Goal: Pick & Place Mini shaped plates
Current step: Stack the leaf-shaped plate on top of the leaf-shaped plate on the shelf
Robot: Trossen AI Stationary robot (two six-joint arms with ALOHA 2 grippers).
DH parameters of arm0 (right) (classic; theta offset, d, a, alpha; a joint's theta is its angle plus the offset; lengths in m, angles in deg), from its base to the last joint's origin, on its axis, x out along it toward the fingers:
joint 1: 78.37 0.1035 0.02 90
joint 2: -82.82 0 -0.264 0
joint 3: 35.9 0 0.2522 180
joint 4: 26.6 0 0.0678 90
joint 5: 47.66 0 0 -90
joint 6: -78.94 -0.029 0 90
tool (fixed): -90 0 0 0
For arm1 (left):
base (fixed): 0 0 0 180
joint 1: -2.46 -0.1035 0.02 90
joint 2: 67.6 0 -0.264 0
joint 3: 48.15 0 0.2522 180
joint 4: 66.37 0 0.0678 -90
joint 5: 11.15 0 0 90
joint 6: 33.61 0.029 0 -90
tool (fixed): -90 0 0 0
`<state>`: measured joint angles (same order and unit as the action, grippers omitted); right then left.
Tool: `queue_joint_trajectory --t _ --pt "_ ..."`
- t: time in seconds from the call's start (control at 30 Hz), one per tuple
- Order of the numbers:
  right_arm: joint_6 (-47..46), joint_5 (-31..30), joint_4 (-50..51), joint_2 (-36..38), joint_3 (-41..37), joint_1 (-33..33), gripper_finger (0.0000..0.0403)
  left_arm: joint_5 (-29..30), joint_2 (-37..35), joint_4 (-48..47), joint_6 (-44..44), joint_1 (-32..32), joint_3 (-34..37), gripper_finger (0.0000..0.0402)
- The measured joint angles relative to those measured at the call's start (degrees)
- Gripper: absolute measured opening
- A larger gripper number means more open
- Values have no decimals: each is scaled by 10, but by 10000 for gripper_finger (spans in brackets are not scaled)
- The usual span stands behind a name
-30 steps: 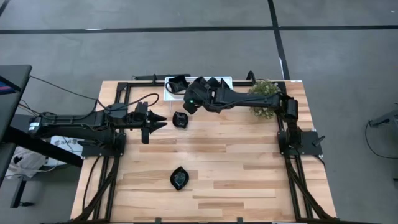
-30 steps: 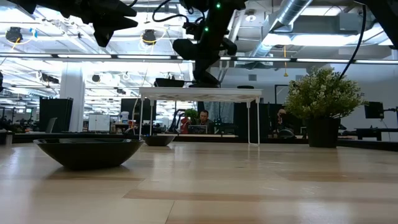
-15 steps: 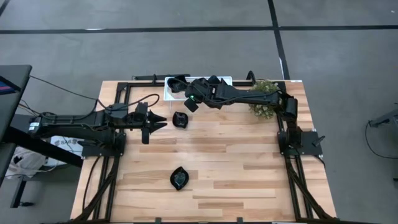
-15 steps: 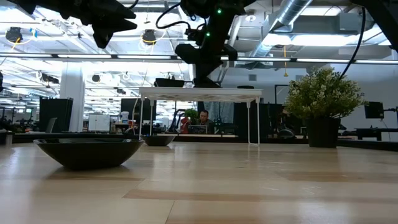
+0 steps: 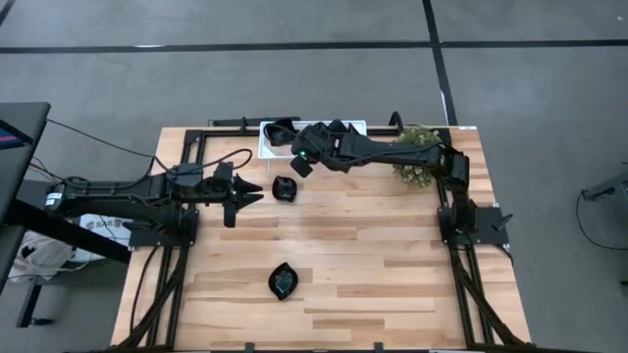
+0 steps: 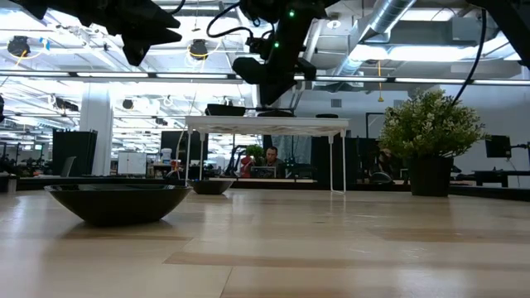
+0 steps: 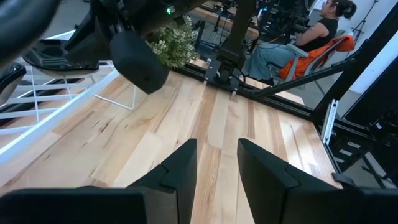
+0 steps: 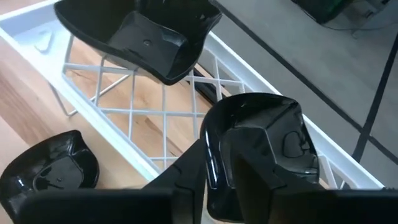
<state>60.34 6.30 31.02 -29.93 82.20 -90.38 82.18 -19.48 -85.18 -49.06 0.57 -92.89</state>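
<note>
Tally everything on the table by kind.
Black mini plates: 5 (3 on the tray, 2 on the tabletop)
White lattice tray: 1
Potted plant: 1
Total: 7

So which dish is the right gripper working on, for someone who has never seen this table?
Find the white lattice tray at the table's far edge, beside the potted plant. Three black dishes sit on it; the right gripper hovers over the squarish dish, in the middle. The other dishes sit on either side of it along the rack.
</note>
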Motion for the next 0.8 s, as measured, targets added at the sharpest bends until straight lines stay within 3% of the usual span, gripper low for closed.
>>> queue_joint_trajectory --t 0.2,0.5,0.7,0.8 --pt "-3 -4 29 0 43 4 62 0 0 -1 0 0 0 117" --pt "65 -7 40 4 111 53 61 -3 0 -7 0 0 0 117" --pt "159 -101 67 42 117 139 53 -3 0 -27 1 0 0 117" --pt "160 -51 110 82 117 170 47 -3 0 -27 1 -3 1 117"
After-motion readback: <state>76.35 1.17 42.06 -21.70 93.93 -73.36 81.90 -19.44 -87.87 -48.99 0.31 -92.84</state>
